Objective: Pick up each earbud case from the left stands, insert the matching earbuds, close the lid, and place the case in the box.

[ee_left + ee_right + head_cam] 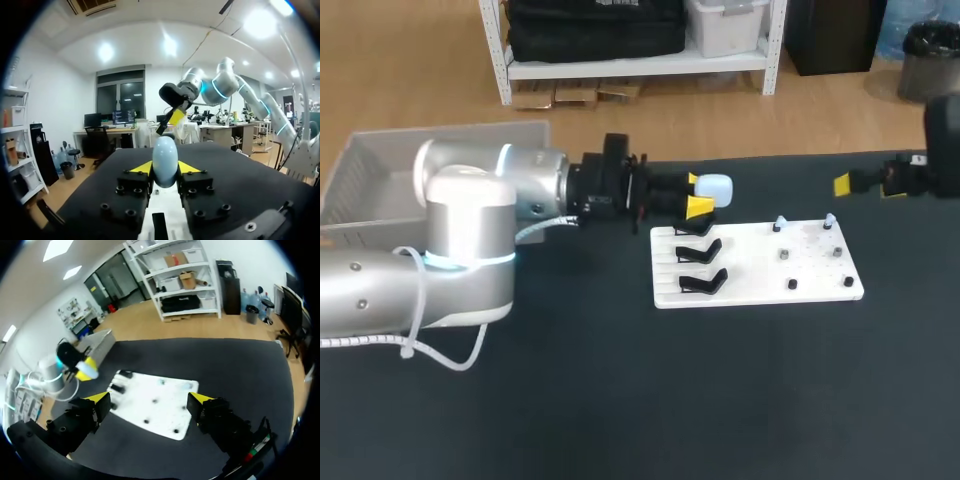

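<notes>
At the table's far left sits a grey box. From that side the left claw reaches out level, clenched on a pale blue earbud case held off the table just by the back-left corner of the white board, near its black stands. Over on the right, the right claw hangs released, fingers spread wide, beyond the board's far right corner.
</notes>
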Motion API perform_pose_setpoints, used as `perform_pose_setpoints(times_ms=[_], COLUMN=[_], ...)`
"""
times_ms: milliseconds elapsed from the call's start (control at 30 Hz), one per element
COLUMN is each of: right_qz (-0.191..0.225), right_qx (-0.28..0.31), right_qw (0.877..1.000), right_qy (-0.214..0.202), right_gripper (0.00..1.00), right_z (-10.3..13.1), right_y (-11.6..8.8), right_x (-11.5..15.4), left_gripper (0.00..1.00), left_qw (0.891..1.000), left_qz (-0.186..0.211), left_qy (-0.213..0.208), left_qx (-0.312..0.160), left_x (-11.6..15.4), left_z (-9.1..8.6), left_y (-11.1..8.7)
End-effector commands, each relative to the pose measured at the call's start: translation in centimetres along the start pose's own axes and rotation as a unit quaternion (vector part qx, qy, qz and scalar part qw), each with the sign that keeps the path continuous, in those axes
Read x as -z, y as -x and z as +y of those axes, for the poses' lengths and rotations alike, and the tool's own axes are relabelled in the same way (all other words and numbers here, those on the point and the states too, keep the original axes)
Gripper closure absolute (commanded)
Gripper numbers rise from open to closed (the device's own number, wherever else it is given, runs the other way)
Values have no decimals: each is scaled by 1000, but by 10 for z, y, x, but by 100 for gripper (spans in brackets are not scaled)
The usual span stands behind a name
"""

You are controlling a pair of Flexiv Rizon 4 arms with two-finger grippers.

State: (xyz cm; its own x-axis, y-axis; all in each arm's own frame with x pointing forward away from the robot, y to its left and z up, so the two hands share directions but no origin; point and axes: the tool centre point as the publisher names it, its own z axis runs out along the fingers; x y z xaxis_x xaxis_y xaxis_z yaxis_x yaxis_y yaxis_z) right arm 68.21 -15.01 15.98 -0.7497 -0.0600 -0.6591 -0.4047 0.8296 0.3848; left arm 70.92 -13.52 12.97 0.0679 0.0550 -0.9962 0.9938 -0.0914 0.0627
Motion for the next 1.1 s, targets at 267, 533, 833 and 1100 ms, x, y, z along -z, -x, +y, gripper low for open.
perform_pose_setpoints(times_ms=[267,533,833,1100], right_qz=[26,35,42,50], right_qx=[43,63,74,72], right_qw=[998,996,995,996], right_qy=[45,55,42,22], right_gripper=[0,0,0,0], right_z=[52,81,101,106], right_y=[-13,-13,-18,-18], right_x=[-7,-16,-30,-40], left_gripper=[100,100,100,100], left_qw=[1000,1000,1000,1000], left_qz=[-7,-7,-5,2], left_qy=[-10,-14,-8,1], left_qx=[-1,8,15,12], left_x=[-5,-6,-6,-6], left_z=[-1,-5,-4,-1], left_y=[-2,-7,-15,-20])
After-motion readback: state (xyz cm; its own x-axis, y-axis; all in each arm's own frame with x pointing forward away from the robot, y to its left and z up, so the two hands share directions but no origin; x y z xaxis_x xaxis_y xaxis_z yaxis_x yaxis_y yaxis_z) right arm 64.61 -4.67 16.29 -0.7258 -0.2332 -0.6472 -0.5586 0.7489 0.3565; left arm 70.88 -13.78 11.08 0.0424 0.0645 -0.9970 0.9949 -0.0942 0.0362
